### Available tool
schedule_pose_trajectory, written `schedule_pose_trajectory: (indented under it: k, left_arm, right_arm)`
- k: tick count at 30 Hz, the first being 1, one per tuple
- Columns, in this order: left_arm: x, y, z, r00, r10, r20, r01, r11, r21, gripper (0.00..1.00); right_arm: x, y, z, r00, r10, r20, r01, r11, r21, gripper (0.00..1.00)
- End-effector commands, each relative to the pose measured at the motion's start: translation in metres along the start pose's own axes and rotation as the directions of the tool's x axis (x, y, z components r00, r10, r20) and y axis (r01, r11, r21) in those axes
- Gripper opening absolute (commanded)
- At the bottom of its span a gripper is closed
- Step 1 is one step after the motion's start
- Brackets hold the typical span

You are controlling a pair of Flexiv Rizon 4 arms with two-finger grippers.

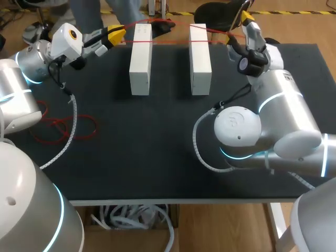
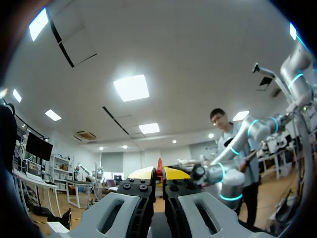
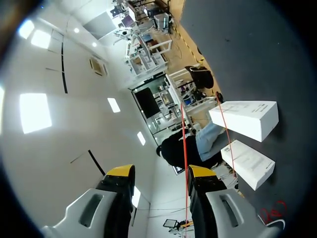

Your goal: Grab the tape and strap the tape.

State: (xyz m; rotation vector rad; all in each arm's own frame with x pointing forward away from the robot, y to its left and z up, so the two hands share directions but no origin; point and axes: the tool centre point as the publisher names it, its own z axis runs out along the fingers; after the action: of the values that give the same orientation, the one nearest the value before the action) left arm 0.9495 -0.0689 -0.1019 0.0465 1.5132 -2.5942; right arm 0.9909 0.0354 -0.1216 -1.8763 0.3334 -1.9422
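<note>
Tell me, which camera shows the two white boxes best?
The head view: both white boxes stand whole, side by side. The right wrist view catches them slanted, off to one side; the left wrist view misses them.

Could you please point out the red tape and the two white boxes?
left white box (image 1: 140, 65): head view, top face.
right white box (image 1: 200, 63): head view, top face.
red tape (image 1: 199, 40): head view, stretch crossing right white box.

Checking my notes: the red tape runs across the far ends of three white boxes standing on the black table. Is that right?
Not quite. There are two white boxes, not three. The head view shows the red tape running across their far ends on the black table.
</note>
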Motion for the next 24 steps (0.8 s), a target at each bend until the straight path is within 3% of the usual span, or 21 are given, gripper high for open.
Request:
schedule_pose_trajectory:
  k: [1,20,24]
  left_arm:
    - [-0.0006,0.0003,-0.0001,1.000,0.000,-0.002,0.000,1.000,0.001,0.00]
    - [-0.0006,0.0003,-0.0001,1.000,0.000,-0.002,0.000,1.000,0.001,0.00]
    - [-0.0006,0.0003,-0.0001,1.000,0.000,-0.002,0.000,1.000,0.001,0.00]
  right_arm:
    - [0.0006,-0.0010,-0.0023,1.000,-0.001,0.003,0.001,1.000,-0.005,0.46]
    - [-0.0005,-0.0033,-0.0068,1.000,-0.004,0.005,0.004,1.000,-0.007,0.40]
    - [-0.0004,-0.0036,-0.0068,1.000,-0.006,0.005,0.006,1.000,-0.008,0.24]
